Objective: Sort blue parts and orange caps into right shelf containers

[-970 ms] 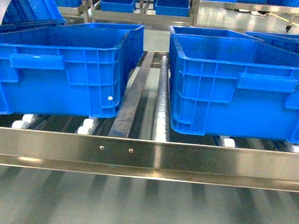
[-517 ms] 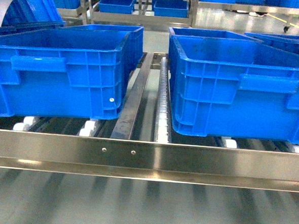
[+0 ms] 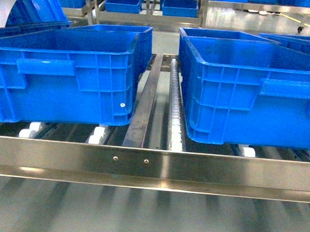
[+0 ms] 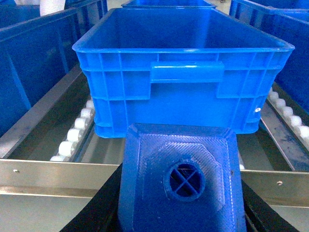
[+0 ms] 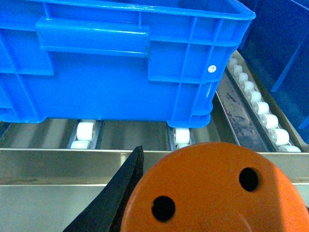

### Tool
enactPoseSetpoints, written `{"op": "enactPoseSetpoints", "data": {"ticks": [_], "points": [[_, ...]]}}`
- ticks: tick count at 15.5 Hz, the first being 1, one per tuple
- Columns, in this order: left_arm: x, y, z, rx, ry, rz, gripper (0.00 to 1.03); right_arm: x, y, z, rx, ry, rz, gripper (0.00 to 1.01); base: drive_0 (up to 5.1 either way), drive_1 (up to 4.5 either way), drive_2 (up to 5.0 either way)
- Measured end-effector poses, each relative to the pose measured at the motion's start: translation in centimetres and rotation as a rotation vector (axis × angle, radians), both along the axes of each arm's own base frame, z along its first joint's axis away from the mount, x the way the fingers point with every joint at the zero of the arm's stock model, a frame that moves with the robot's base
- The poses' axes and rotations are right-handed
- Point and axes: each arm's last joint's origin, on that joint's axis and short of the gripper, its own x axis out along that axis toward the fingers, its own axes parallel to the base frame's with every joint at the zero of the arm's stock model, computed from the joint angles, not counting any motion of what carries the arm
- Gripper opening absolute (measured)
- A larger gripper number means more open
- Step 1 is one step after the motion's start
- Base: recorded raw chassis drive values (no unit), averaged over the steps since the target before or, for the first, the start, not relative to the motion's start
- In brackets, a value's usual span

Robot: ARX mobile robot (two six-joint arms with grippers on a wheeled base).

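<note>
In the left wrist view a blue part (image 4: 181, 174) with a round stud on its face fills the bottom, and my left gripper (image 4: 181, 212) is shut on it, black fingers (image 4: 104, 205) showing at both sides. It faces the front wall of a blue crate (image 4: 186, 92). The right wrist view shows an orange cap (image 5: 212, 193) with two holes in its flat top. My right gripper (image 5: 212, 208) is shut on it, with one black finger (image 5: 120, 193) visible at its left. Ahead stands a blue crate (image 5: 120, 67). Neither gripper appears in the head view.
Two large blue crates (image 3: 62, 79) (image 3: 256, 96) sit side by side on a roller shelf, behind a steel front rail (image 3: 152, 166). A steel divider and a white roller track (image 3: 175, 117) run between them. More blue crates stand behind and on shelves further back.
The head view has shifted: both crates and the front rail now sit slightly further right and lower in the picture, and look a little larger.
</note>
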Motion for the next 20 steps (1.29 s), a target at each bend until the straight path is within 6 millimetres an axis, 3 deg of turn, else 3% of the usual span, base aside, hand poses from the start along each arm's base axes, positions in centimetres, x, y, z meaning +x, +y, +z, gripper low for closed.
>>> {"op": "enactPoseSetpoints", "data": {"ticks": [2, 3, 5, 6, 8, 11, 12, 13, 14, 15, 16, 17, 18, 20], "points": [[0.0, 0.0, 0.0, 0.000, 0.000, 0.000, 0.44, 0.0, 0.0, 0.0, 0.000, 0.000, 0.000, 0.43, 0.0, 0.00, 0.0], [0.0, 0.0, 0.0, 0.000, 0.001, 0.000, 0.44, 0.3, 0.2, -0.7, 0.024, 0.133, -0.087, 0.43, 0.0, 0.00, 0.0], [0.0, 0.0, 0.0, 0.000, -0.002, -0.001, 0.44, 3.6, 1.3, -0.7, -0.064, 0.459, -0.693, 0.43, 0.0, 0.00, 0.0], [0.0, 0.0, 0.0, -0.001, 0.001, -0.005, 0.44, 2.5, 1.0, 0.7, -0.108, 0.390, -0.953, 0.43, 0.0, 0.00, 0.0], [0.0, 0.0, 0.0, 0.000, 0.000, 0.003, 0.44, 0.4, -0.5, 5.5, -0.066, -0.144, -1.293, 0.43, 0.0, 0.00, 0.0], [0.0, -0.1, 0.0, -0.001, 0.001, -0.006, 0.44, 1.7, 0.0, 3.0, -0.031, -0.131, -1.260, 0.43, 0.0, 0.00, 0.0], [0.0, 0.0, 0.0, 0.000, 0.001, 0.000, 0.44, 1.8, -0.1, 3.1, -0.029, -0.145, -1.254, 0.43, 0.0, 0.00, 0.0], [0.0, 0.0, 0.0, 0.000, 0.000, -0.001, 0.44, 2.0, -1.2, 2.8, 0.234, -0.186, -1.091, 0.43, 0.0, 0.00, 0.0], [0.0, 0.0, 0.0, 0.000, 0.002, -0.001, 0.44, 0.3, -1.2, 1.4, 0.357, -0.166, -0.751, 0.43, 0.0, 0.00, 0.0], [0.0, 0.0, 0.0, 0.000, 0.000, 0.001, 0.44, -1.3, -0.6, 0.2, 0.338, -0.148, -0.454, 0.43, 0.0, 0.00, 0.0], [0.0, 0.0, 0.0, 0.000, 0.001, 0.000, 0.44, -2.0, 0.1, 0.4, 0.277, -0.189, -0.193, 0.43, 0.0, 0.00, 0.0], [0.0, 0.0, 0.0, 0.000, 0.001, -0.001, 0.44, -2.7, 0.8, 2.0, 0.226, -0.308, 0.015, 0.43, 0.0, 0.00, 0.0], [0.0, 0.0, 0.0, 0.000, 0.001, 0.000, 0.44, -3.4, 0.9, 3.0, 0.176, -0.366, 0.090, 0.43, 0.0, 0.00, 0.0], [0.0, 0.0, 0.0, 0.000, 0.000, 0.000, 0.44, -5.1, 0.9, 1.3, 0.143, -0.291, 0.088, 0.43, 0.0, 0.00, 0.0]]}}
